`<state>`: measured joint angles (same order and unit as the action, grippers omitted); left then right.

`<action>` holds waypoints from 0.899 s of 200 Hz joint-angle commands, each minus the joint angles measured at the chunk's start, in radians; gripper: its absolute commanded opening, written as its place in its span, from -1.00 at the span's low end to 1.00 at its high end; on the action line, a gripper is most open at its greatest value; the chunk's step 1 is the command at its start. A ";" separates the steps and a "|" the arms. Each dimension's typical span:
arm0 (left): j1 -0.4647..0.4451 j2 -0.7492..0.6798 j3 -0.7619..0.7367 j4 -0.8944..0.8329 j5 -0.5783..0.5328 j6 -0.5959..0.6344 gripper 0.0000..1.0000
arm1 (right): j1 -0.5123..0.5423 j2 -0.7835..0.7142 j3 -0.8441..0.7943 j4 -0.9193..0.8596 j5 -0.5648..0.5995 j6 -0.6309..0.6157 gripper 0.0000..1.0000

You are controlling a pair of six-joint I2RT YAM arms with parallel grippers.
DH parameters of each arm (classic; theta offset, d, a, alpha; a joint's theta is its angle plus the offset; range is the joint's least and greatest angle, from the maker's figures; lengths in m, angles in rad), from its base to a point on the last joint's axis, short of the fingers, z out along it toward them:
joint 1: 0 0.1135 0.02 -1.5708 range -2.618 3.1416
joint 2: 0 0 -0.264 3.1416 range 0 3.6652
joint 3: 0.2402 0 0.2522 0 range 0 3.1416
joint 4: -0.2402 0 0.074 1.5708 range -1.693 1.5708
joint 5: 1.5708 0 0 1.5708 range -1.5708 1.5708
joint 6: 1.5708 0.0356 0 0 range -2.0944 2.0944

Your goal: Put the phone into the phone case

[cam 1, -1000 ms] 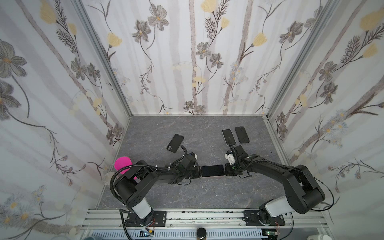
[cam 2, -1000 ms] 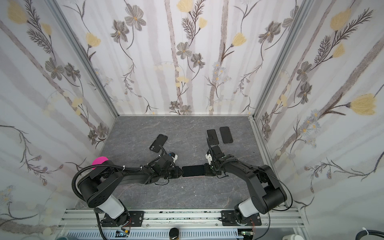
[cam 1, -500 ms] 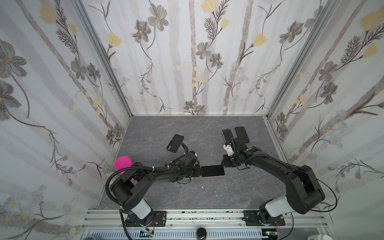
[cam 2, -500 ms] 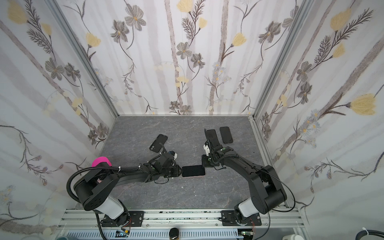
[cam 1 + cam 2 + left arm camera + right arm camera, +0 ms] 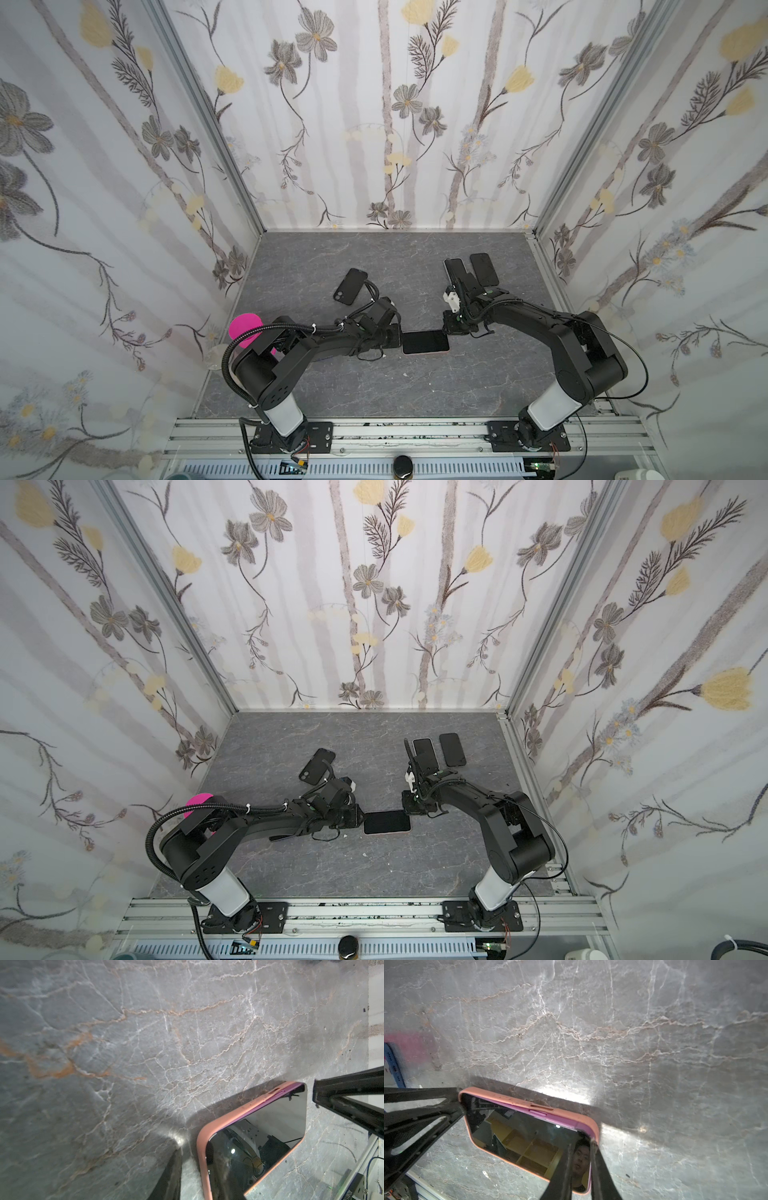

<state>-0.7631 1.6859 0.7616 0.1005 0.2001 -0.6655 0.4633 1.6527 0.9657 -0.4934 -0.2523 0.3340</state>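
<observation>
The phone point(image 5: 426, 341) lies screen up in the pink phone case point(image 5: 432, 353) on the grey table point(image 5: 374, 395), flat between the two grippers in both top views. The left gripper point(image 5: 397, 336) sits at one short end, one tip just beside the case. The right gripper point(image 5: 450, 328) is at the opposite end, over a corner. From above, neither pair of fingers can be read for width.

In the left wrist view, one finger point(image 5: 171, 1176) of the left gripper stands just beside the case's short end, with a sliver of table between them. Its partner is at the bottom edge of the picture, over the case's near end, so this gripper stands part open; I cannot tell whether it grips anything. Along the long side farther from that finger, a purple strip of the phone's edge shows above the case rim.

In the right wrist view, the right gripper's fingers point(image 5: 562, 1169) are narrow, with a slim gap between them and nothing in it. They are poised over the screen at the end nearest them; whether they touch it I cannot tell. The left gripper's tip meets the case corner at the far end. The purple edge and a side button again show above the rim.

The step in hand looks like final seating. The next move calls for a downward press along that raised long side, with the other gripper bracing the case against sliding.
</observation>
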 commanded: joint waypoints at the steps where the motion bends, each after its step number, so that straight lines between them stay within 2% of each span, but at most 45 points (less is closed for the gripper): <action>1: 0.002 0.023 0.015 -0.019 0.024 0.019 -0.47 | 0.000 0.018 0.004 -0.005 0.002 -0.015 -0.64; 52: 0.002 0.036 0.010 -0.016 0.036 0.020 -0.55 | 0.000 0.040 0.002 -0.005 -0.006 -0.019 -0.71; 111: 0.002 0.035 0.003 -0.013 0.042 0.019 -0.55 | 0.001 0.070 -0.019 -0.024 0.024 -0.023 -0.77; 180: 0.002 0.036 -0.010 0.000 0.043 0.012 -0.53 | 0.048 0.100 -0.061 -0.052 0.134 -0.015 -0.80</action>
<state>-0.7601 1.7130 0.7609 0.1459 0.2363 -0.6540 0.4850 1.7092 0.9352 -0.4698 -0.2050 0.3275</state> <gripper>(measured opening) 0.234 0.107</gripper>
